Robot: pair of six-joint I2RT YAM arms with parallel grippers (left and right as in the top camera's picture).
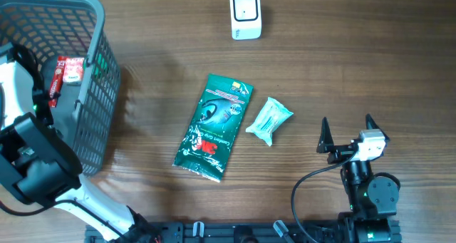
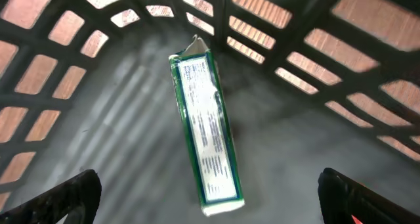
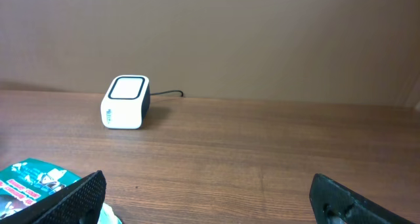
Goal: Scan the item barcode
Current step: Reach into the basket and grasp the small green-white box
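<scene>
My left gripper (image 2: 210,204) is open inside the grey basket (image 2: 275,27), its two dark fingers (image 2: 65,198) far apart. Between and below them a long green-and-white box (image 2: 207,138) lies free on the basket floor, printed side up, touching neither finger. The white scanner (image 1: 245,14) stands at the back of the table and also shows in the right wrist view as a scanner (image 3: 126,102). My right gripper (image 1: 348,132) is open at the front right, with nothing between its fingers (image 3: 79,194). A green pouch (image 1: 214,127) and a pale green packet (image 1: 269,120) lie mid-table.
The basket (image 1: 100,93) fills the back left corner, and my left arm (image 1: 28,157) reaches into it from the front. A red-and-white packet (image 1: 70,70) lies inside against its right wall. The green pouch's corner (image 3: 33,184) shows left of my right gripper.
</scene>
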